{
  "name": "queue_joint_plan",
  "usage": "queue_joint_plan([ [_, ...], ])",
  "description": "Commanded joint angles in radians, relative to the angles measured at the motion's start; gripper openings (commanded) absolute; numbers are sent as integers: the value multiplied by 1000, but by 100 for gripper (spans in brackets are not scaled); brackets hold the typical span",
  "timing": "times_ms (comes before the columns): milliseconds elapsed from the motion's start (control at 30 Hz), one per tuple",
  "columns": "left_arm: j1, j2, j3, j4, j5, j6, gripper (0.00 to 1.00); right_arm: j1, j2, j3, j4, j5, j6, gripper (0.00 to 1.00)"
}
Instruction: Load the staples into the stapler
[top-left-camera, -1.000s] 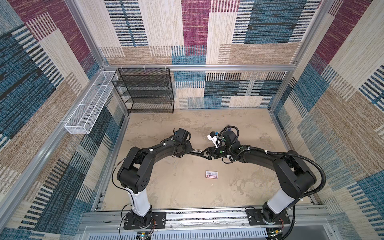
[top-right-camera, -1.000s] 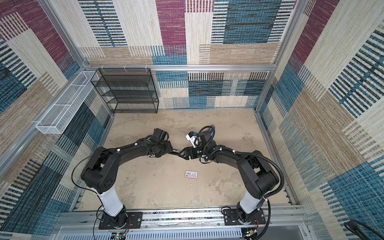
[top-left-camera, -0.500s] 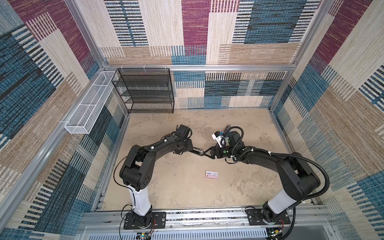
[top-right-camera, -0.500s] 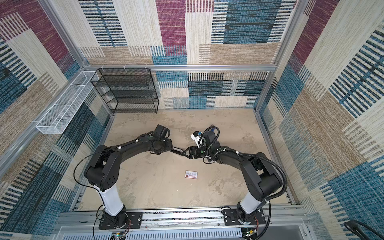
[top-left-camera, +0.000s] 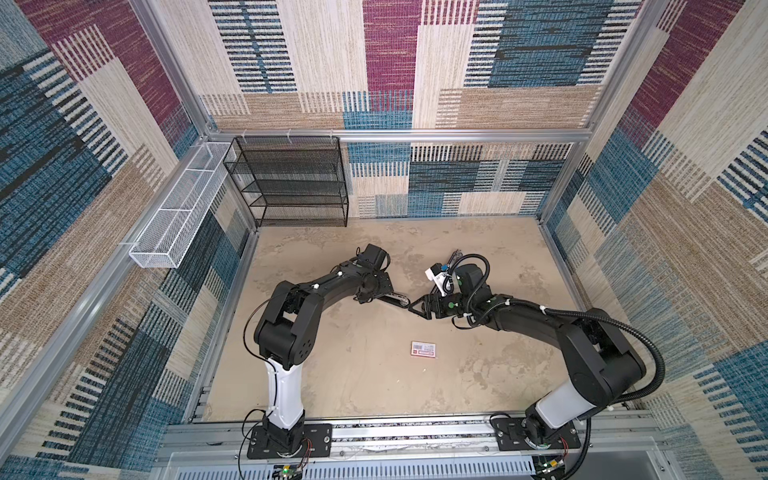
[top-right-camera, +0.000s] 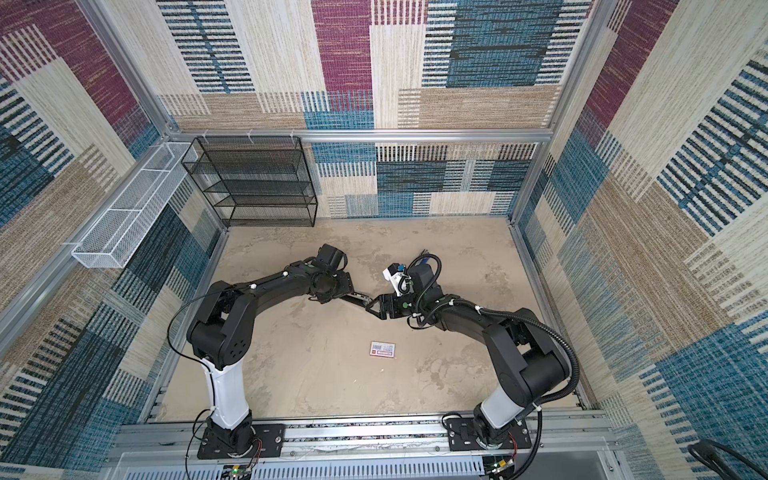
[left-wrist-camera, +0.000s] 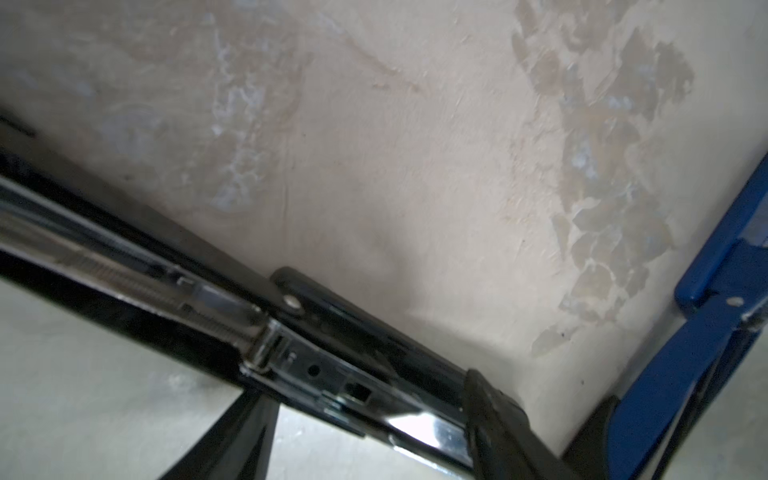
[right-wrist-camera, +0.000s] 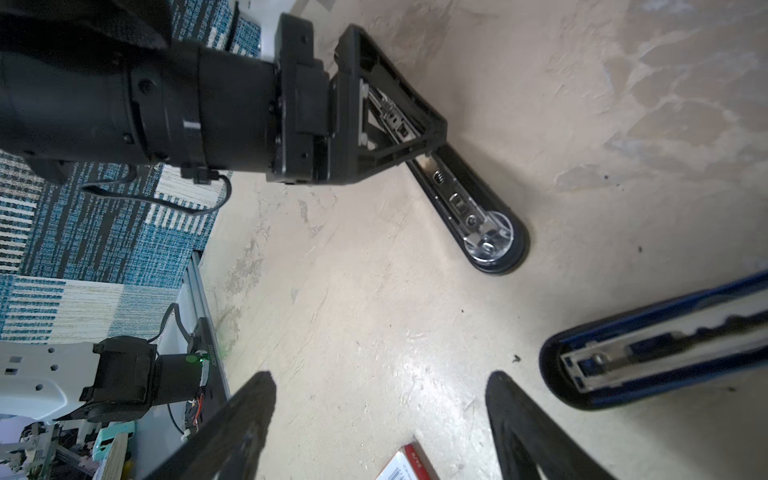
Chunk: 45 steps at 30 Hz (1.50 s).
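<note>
Two grippers at mid-table, tips close together in both top views. Left gripper (right-wrist-camera: 434, 135): jaws apart, black stapler (right-wrist-camera: 469, 208) running slantwise between them; cannot tell whether the fingers (left-wrist-camera: 494, 415) press it or merely flank it. Right gripper (right-wrist-camera: 380, 378): jaws spread wide, only bare table between the fingertips, aimed toward the left gripper.

Black stapler flat on the table (top-left-camera: 353, 374), opened out: chrome rail, coil spring and hinge rivet laid bare in the left wrist view, round chrome plate at the free end, toward the right gripper. Just beside one right finger (right-wrist-camera: 515, 419): blue stapler (right-wrist-camera: 665, 353), open side toward the camera, grey metal rail inside a blue rim, rounded end near the black stapler's free end yet apart from it. Same blue stapler (left-wrist-camera: 723, 291) at the frame edge in the left wrist view. Cannot tell whether joined to the black one.

Toward the arm bases (top-left-camera: 286, 440): staple box (top-left-camera: 423, 349) — white and red, barcode face up — flat on the table, apart from both staplers and both grippers; one red-edged corner at the frame edge in the right wrist view. Cannot make out the staples themselves.

Farther out: black wire shelf (top-left-camera: 291, 178) against the back wall, white mesh basket (top-left-camera: 174, 224) hung along the left wall, patchwork carpet on every wall (top-left-camera: 390, 62), metal rail (top-left-camera: 415, 432) along the table's front edge, arm bases bolted to it.
</note>
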Motion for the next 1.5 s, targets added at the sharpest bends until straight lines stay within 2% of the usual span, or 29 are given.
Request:
queue_joint_plan([
  [0, -1, 27, 21, -46, 9, -14, 67, -3, -9, -7, 34, 7, 6, 83],
  [267, -1, 30, 50, -124, 29, 111, 48, -19, -9, -9, 37, 8, 3, 83],
  [600, 8, 2, 69, -296, 2, 334, 42, -56, -20, -5, 22, 12, -7, 83],
  [833, 26, -77, 4, -349, -130, 399, 43, -72, -24, 2, -13, 61, -7, 83],
  [967, 35, -123, -12, -353, -158, 418, 52, -78, -14, 28, -70, 151, 4, 83],
  [1067, 34, -155, -18, -354, -141, 414, 59, -77, -6, 41, -114, 237, 20, 84],
  [1167, 34, -191, -31, -353, -108, 394, 61, -77, 13, 55, -153, 290, 39, 84],
  [1467, 27, -330, -147, -296, -19, 310, 61, -24, 100, 88, -120, 254, 61, 83],
])
